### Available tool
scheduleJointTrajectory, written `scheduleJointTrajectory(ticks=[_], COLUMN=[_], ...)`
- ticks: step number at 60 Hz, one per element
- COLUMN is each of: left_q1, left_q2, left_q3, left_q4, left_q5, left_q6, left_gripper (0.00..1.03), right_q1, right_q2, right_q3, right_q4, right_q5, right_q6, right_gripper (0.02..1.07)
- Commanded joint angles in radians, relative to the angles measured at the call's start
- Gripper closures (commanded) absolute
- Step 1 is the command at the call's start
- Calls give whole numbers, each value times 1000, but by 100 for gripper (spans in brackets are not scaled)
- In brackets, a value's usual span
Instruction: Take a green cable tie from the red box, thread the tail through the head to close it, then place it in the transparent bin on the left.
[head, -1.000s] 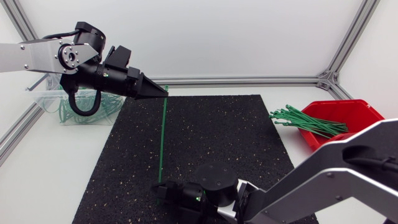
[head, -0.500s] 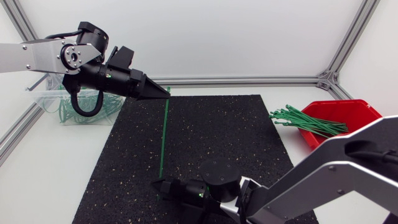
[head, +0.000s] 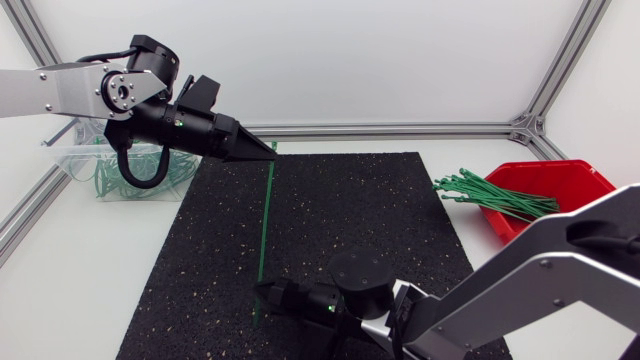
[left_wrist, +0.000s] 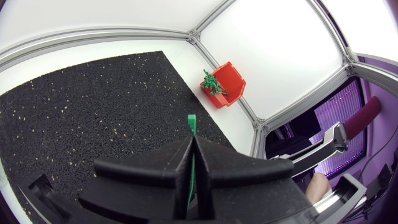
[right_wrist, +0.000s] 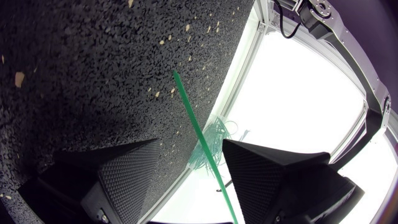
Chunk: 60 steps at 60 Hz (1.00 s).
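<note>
The green cable tie lies stretched nearly straight over the black mat, running from about 11 o'clock on the mat down to about 7 o'clock. Its upper end is pinched in the left gripper, which comes in from the 10 o'clock side. In the left wrist view the two wedge fingers press flat together with the green strip squeezed in the seam, and a short tip of the tie sticks out ahead of them.

The lower end of the tie reaches the right gripper, which sits low over the mat at 7 o'clock, its arm entering from 4 o'clock. In the right wrist view its fingers stand wide apart. The tie passes through the gap between them, nearer one finger, with open space on both sides, so neither finger touches it.

The red box sits off the mat at 3 o'clock, with a bundle of green ties fanning over its rim towards the mat. The transparent bin stands at 10 o'clock, behind the left arm, holding looped green ties.
</note>
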Motion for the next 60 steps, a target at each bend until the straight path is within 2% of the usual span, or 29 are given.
scheduleJointTrajectory(ticks=[1, 17, 37, 60], left_q1=[-6, -6, -58, -100], left_q2=[-6, -20, -81, -89], left_q3=[5, 2, 18, 41], left_q4=[-11, -11, -46, -69], left_q5=[-4, -2, -14, -42], left_q6=[21, 21, -3, -19], left_gripper=[100, 100, 100, 100], right_q1=[6, 44, 67, 70], right_q2=[50, -25, -160, -209], right_q3=[-54, -60, -68, -40], right_q4=[-91, -118, -169, -187], right_q5=[31, 37, 52, 60], right_q6=[-31, -44, -50, -50], right_gripper=[33, 33, 33, 33])
